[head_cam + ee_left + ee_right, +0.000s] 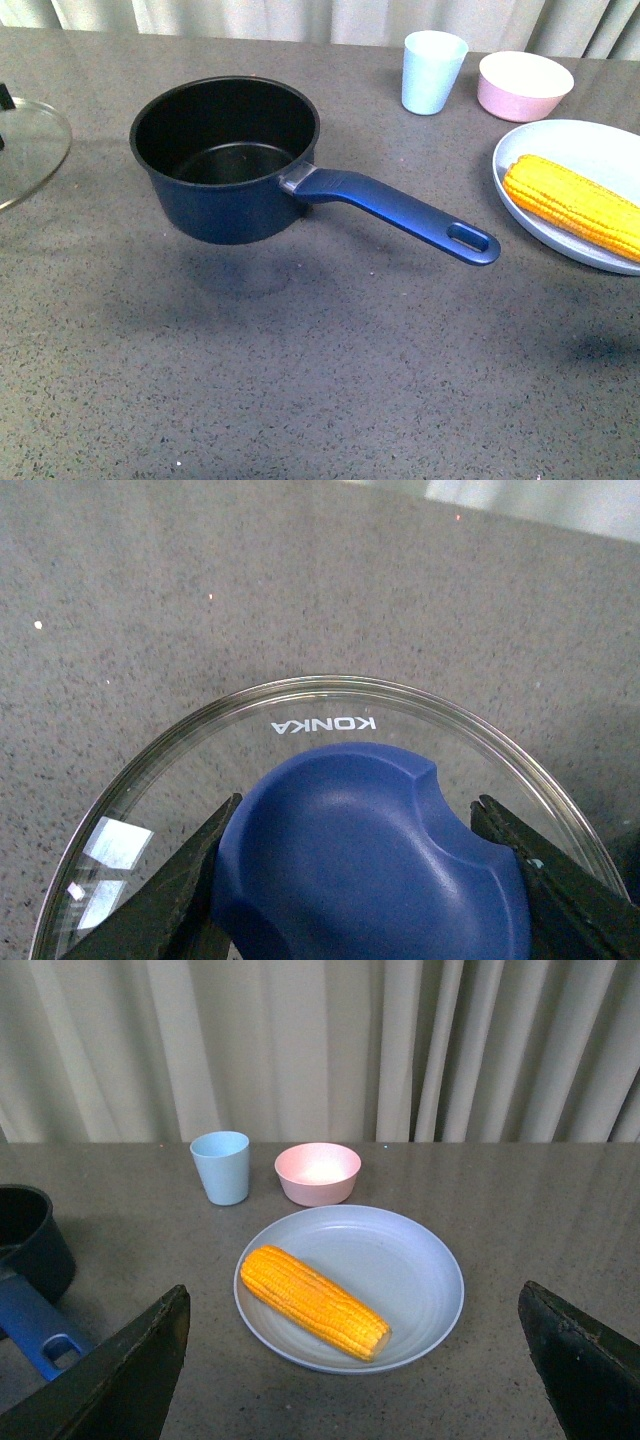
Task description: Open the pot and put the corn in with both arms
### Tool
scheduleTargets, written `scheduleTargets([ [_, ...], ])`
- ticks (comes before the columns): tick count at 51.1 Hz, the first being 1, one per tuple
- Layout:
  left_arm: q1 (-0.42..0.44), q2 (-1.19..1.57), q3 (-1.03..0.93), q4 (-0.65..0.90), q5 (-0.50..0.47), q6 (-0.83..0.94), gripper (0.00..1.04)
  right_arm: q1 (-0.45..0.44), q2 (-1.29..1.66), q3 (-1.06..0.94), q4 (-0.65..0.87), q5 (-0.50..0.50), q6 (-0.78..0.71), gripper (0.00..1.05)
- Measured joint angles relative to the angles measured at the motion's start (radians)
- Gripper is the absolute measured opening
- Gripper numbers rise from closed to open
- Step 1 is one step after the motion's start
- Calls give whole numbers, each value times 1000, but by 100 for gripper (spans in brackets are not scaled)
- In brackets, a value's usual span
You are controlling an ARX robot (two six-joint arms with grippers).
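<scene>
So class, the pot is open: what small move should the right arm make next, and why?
Probably lower the open right end effector onto the corn cob, which lies untouched on the pale blue plate, while the pot stands empty, its glass lid off.

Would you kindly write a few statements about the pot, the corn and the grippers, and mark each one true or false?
1. The pot stands uncovered and empty. True.
2. The corn lies inside the pot. False: it lies on the pale blue plate.
3. The left gripper has a finger on each side of the blue knob of the glass lid. True.
4. The right gripper is shut on the corn. False: it is wide open and holds nothing.
5. The light blue cup stands on the plate. False: it stands on the table, beside the pink bowl.
</scene>
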Motion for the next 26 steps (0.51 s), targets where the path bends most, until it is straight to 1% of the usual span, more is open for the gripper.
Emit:
scheduleTargets([
  [7,-2,108,0,76,0,-2,59,0,0,0,0,0,0,96],
  [15,-13,187,17,120,-5,-7,59,0,0,0,0,0,0,96],
  [26,-50,278,73,163,-9,-3,59,0,0,0,0,0,0,96],
])
